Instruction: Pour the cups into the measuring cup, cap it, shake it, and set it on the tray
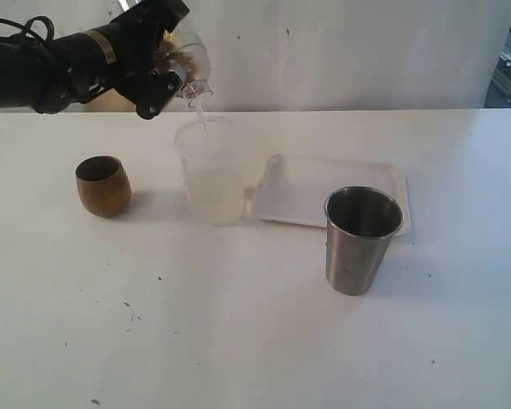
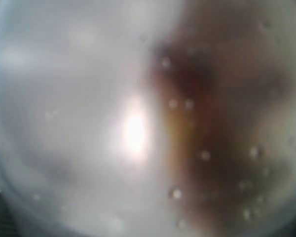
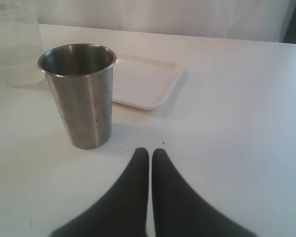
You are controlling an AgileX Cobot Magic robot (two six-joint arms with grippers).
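While the left gripper (image 1: 171, 56) clasps the clear bottle between wide-set jaws and holds it tilted mouth-down, a thin stream falls from its lip into the frosted beaker (image 1: 211, 175) standing right below it on the white table (image 1: 238, 341). The beaker holds a pale, cloudy liquid in its lower part. In the left wrist view the bottle's wall fills the picture, blurred and beaded with droplets, with a brown smear on one side.

The brown wooden cup (image 1: 102, 185) stands upright to the left of the beaker, apart from it; its inside is too dark to tell what it holds. The white tray (image 1: 300, 189) lies flat just to the right of the beaker. The steel tumbler (image 1: 362, 240) stands upright in front of the tray's right part, and its inner bottom is hidden from both views.

The right gripper (image 3: 150, 159) has its jaws pressed together on nothing, low over the table near the tumbler
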